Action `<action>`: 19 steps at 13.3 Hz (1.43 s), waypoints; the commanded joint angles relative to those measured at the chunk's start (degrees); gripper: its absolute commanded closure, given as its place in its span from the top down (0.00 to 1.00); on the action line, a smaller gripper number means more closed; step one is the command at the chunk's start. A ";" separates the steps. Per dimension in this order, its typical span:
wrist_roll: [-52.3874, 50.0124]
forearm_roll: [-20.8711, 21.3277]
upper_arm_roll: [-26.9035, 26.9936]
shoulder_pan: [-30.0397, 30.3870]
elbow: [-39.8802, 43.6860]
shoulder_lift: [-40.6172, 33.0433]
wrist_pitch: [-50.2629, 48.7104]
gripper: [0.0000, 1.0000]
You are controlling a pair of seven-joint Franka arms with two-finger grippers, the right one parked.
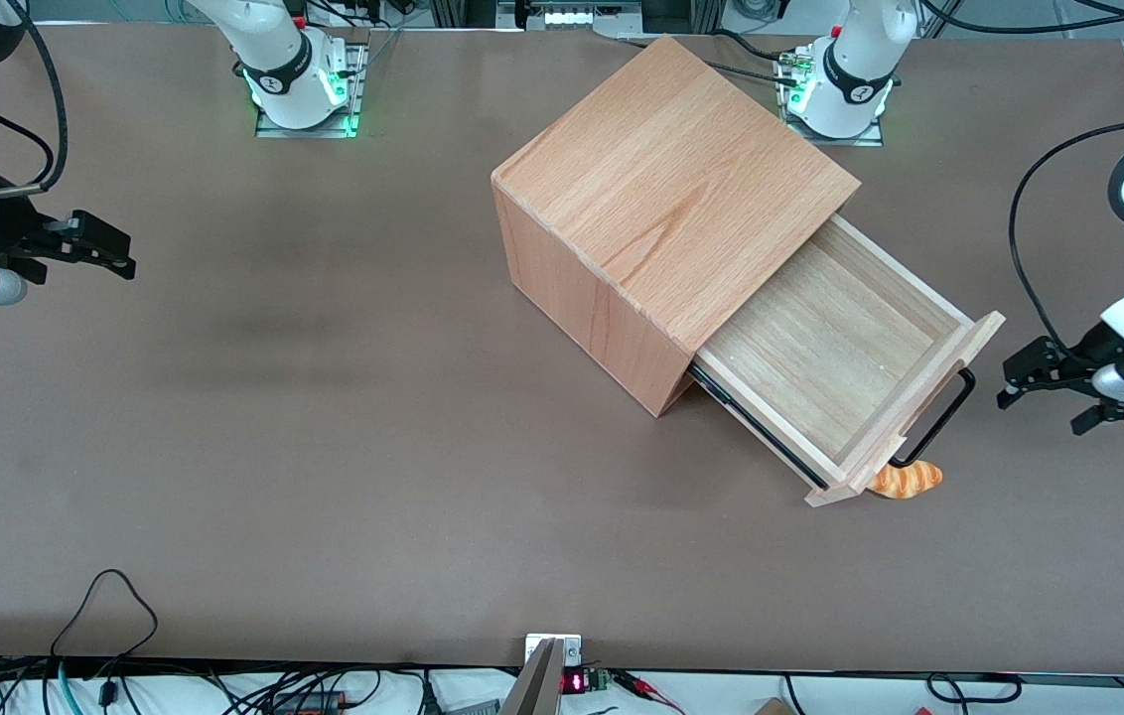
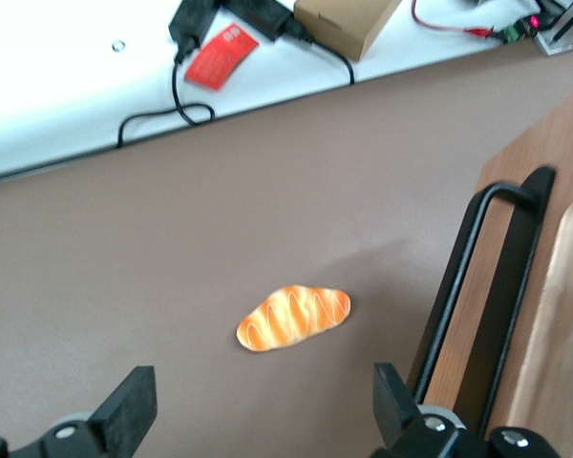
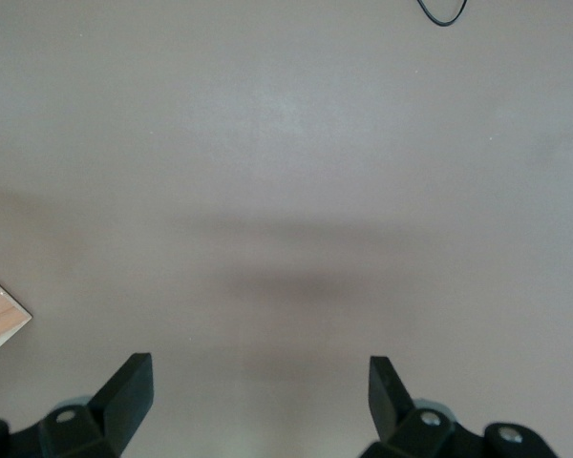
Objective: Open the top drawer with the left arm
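Note:
The top drawer [image 1: 835,343] stands pulled well out of the wooden cabinet body [image 1: 661,189], and its light wood tray is empty. Its thin black wire handle [image 1: 947,412] sits on the flat front panel. My left arm's gripper [image 1: 1037,409] hovers just off the drawer front, toward the working arm's end of the table, apart from the handle. It is open and holds nothing. In the left wrist view the gripper [image 2: 263,410] is over bare table, with the handle [image 2: 487,286] beside one of its fingers [image 2: 393,403].
A small orange toy bread loaf [image 1: 908,480] lies on the table by the drawer front's corner nearest the front camera; it also shows in the left wrist view [image 2: 293,318]. The brown table [image 1: 324,447] stretches toward the parked arm. Cables and a cardboard box [image 2: 344,24] lie past the table edge.

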 commanded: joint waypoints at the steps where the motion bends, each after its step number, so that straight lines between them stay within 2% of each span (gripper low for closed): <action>1: -4.17 1.11 0.00 -0.13 1.65 -2.25 -4.45 1.00; 4: -9.44 2.68 0.09 -0.13 1.83 -6.11 -12.52 1.00; 7: -17.09 11.38 0.09 -0.13 3.41 -9.55 -20.87 1.00; 9: -21.57 12.80 0.26 -0.31 4.64 -10.96 -27.99 1.00; 12: -27.91 19.20 -0.70 -1.01 5.09 -13.94 -33.36 1.00; 14: -32.04 19.48 -1.58 -1.19 5.26 -14.74 -37.77 1.00; 19: -31.79 18.79 -1.05 -1.28 5.35 -14.57 -37.16 1.00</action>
